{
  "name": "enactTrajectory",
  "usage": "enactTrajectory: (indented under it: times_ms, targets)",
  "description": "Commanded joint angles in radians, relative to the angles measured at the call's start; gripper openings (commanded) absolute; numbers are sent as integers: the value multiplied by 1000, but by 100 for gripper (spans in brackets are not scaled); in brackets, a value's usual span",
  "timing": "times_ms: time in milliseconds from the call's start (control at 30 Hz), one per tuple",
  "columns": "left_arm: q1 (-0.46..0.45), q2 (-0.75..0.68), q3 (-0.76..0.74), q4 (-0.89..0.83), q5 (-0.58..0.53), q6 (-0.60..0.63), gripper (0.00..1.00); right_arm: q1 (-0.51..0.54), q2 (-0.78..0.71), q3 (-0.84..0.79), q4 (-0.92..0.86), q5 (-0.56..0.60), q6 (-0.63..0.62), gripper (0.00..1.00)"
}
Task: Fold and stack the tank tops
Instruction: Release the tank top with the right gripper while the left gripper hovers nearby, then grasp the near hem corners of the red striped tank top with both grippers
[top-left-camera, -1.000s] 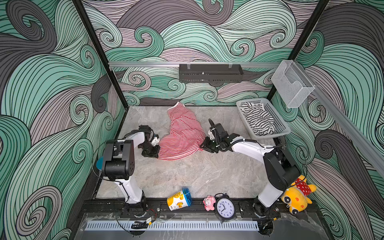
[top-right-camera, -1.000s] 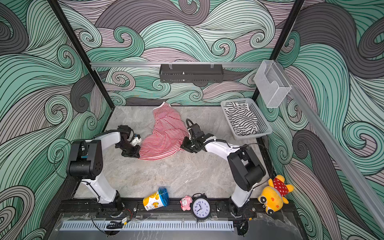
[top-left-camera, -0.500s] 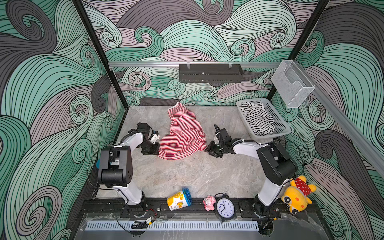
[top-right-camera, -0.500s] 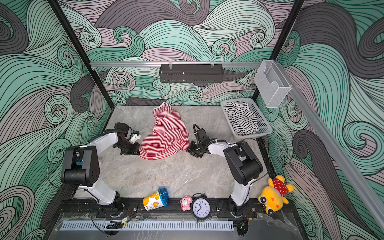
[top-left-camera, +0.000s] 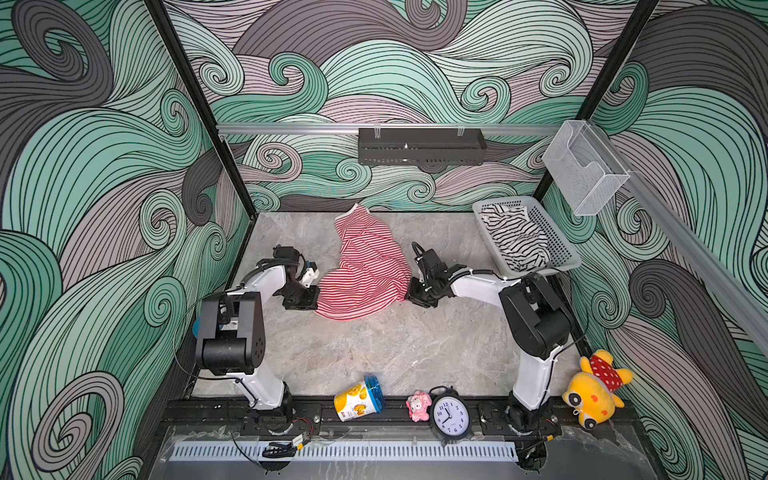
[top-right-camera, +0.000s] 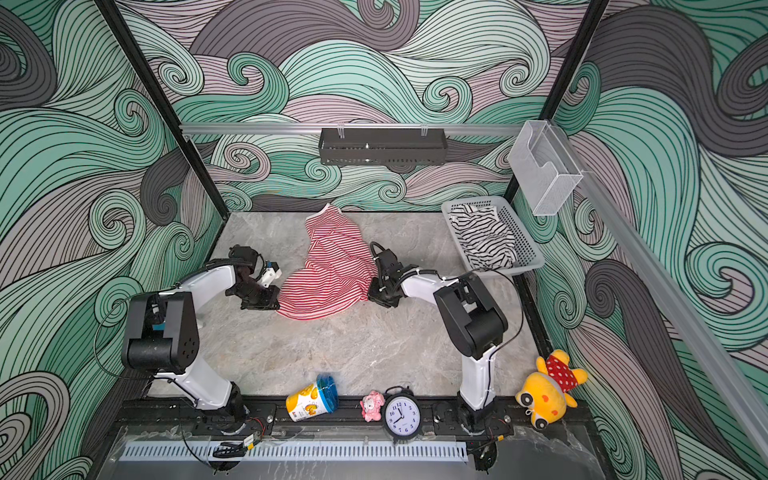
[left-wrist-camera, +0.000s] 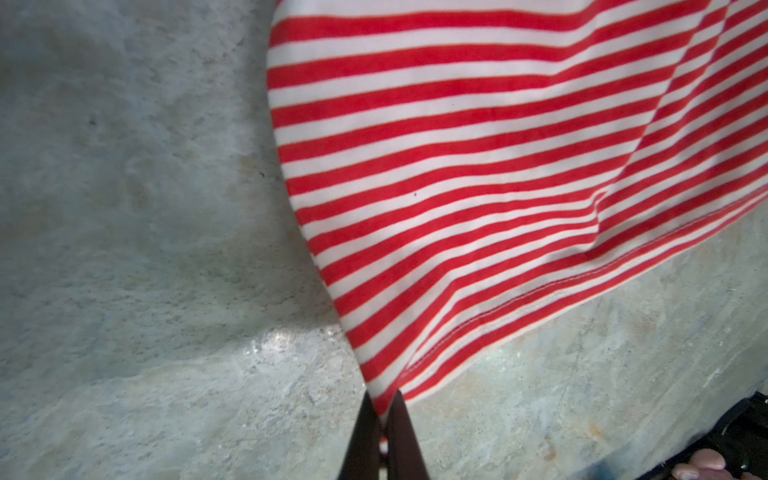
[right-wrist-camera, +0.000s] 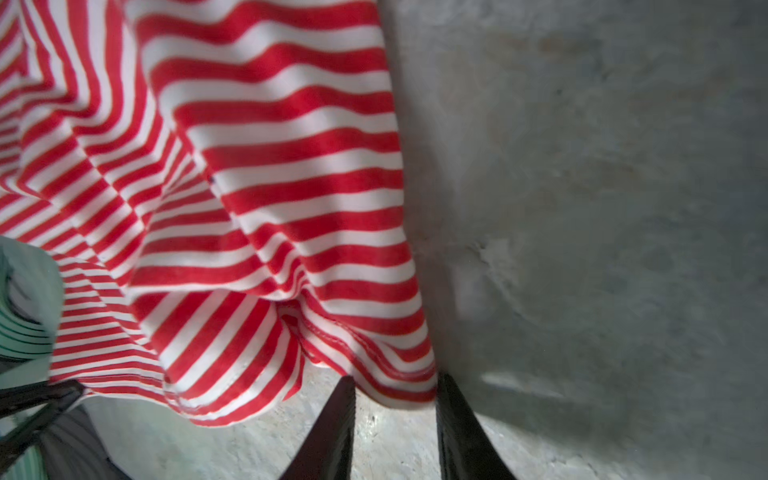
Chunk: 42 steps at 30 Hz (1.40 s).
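The red-and-white tank top (top-left-camera: 365, 270) lies crumpled on the table (top-left-camera: 395, 345) between the two arms. The left gripper (left-wrist-camera: 383, 409) has its jaws pressed together, pinching a hem corner of this top. The right gripper (right-wrist-camera: 395, 386) stands at the opposite hem edge, jaws spread, with cloth at their tips. The black-and-white tank top (top-left-camera: 515, 243) lies in the grey basket (top-left-camera: 562, 254), back right.

1. In both top views my right gripper (top-left-camera: 409, 293) has its fingertips hidden beneath its own body.
2. The red-and-white tank top (left-wrist-camera: 478, 145) runs off the edges of both wrist views.
3. The black-and-white tank top (top-left-camera: 515, 243) lies bunched in the basket (top-left-camera: 555, 239), so its outline is hidden.
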Motion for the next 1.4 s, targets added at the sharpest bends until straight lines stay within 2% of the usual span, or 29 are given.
enactTrajectory:
  times_ms: [0, 333, 767, 1167, 1367]
  targets:
    - [9, -26, 5, -3, 11, 1, 0, 30, 41, 42, -181, 110, -68, 34]
    - [13, -25, 7, 0, -3, -4, 0, 60, 89, 117, -282, 294, -79, 29]
    - [25, -23, 0, 0, -3, -2, 0, 57, 131, 127, -250, 346, -9, 32]
    - [34, -29, -5, 0, 1, 1, 0, 56, 165, 148, -327, 459, -33, 33]
    - [50, -44, -9, 0, -2, 0, 0, 29, 165, 121, -325, 462, -61, 32]
